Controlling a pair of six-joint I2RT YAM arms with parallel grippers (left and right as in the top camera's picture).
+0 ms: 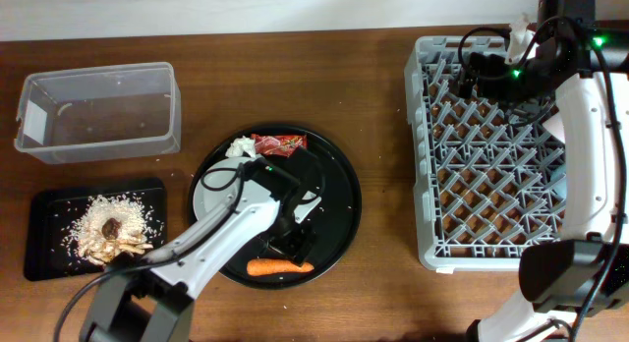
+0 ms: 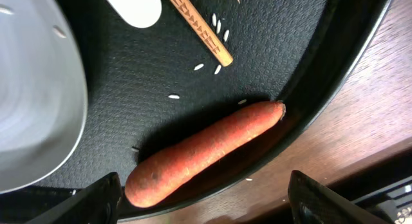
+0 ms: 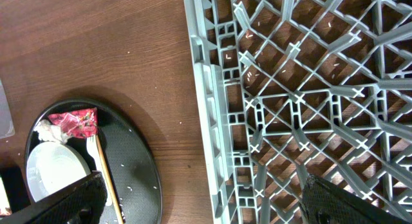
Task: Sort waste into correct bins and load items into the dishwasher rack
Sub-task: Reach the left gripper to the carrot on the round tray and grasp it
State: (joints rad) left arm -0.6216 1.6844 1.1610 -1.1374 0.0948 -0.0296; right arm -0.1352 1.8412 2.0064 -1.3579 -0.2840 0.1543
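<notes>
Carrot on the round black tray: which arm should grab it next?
Left. The left gripper hangs open right over the carrot, while the right gripper is far off, over the dishwasher rack.

Wooden table [image 1: 295, 77] carries clear tub [image 1: 98, 118], flat tray [image 1: 44, 212], round tray [image 1: 340, 199], grey rack [image 1: 491, 170].

A round black tray [image 1: 341, 199] lies flat on the desk [image 1: 383, 96], left of the middle and toward the near edge. Its low raised rim runs all round, and the desk shows on every side of it. In the left wrist view the tray [image 2: 270, 50] has a fine pebbled floor that curves up to a smooth glossy lip, with the desk [image 2: 380, 108] just beyond. The desk is dark brown wood with long straight grain [image 3: 96, 44]. A pale wall [image 1: 197, 8] runs along its far edge
</notes>
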